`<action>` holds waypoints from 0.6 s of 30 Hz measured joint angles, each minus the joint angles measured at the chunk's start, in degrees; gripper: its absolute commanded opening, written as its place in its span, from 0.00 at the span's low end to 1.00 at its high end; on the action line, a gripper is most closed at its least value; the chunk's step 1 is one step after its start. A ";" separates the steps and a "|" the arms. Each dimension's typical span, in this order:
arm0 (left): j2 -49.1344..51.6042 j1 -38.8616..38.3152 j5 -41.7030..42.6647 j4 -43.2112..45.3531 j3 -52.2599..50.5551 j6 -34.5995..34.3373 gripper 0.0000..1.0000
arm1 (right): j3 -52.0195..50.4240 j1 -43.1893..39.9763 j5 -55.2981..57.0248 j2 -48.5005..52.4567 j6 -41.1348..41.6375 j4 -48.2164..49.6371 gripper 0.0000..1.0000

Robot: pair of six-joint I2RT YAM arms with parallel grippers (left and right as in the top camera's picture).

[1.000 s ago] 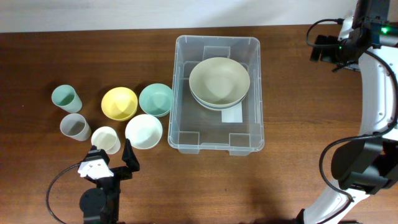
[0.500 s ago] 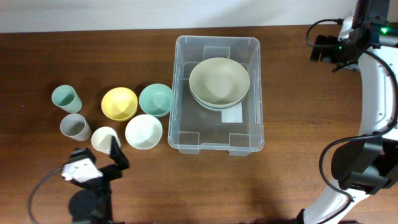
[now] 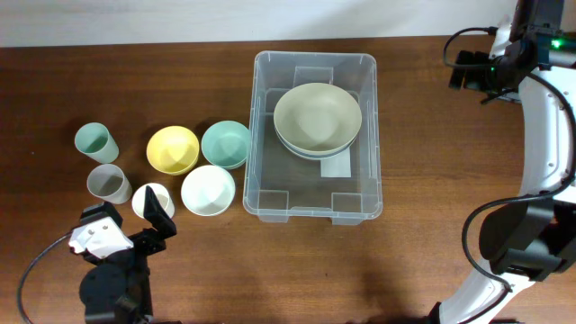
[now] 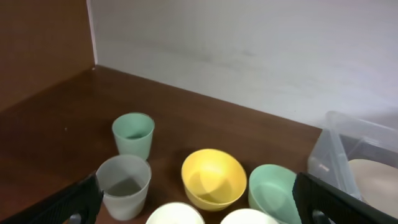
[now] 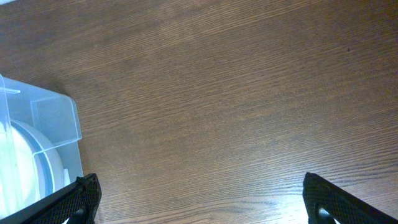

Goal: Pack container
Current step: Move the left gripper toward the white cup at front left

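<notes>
Fingers (image 3: 159, 219) of the left gripper (image 3: 126, 220) stand wide and empty in the overhead view, just beside a cream cup (image 3: 150, 198). At the centre of the tabletop (image 3: 405, 270) sits the clear plastic container (image 3: 265, 63), holding two stacked large bowls (image 3: 317, 115). Outside it, to its left, wait a yellow bowl (image 3: 172, 149), teal bowl (image 3: 225, 143), white bowl (image 3: 208, 190), green cup (image 3: 94, 141) and grey cup (image 3: 108, 184).

Left wrist view: wide fingers frame those cups and bowls, with the container's edge at right.

Right wrist view: the right gripper (image 5: 199, 205), fingers spread wide and empty, hangs over the tabletop beside the container's corner.

Packing looks barely begun: two pieces in, six to go.
</notes>
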 measured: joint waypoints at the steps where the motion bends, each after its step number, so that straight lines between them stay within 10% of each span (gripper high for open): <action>1: 0.00 0.00 -1.03 -0.96 0.00 -0.79 0.99 | 0.00 0.00 0.00 0.00 0.04 0.00 0.99; 18: 18.18 0.92 -13.75 -9.70 0.15 -27.74 1.00 | 0.00 0.00 0.00 0.00 0.02 0.00 0.99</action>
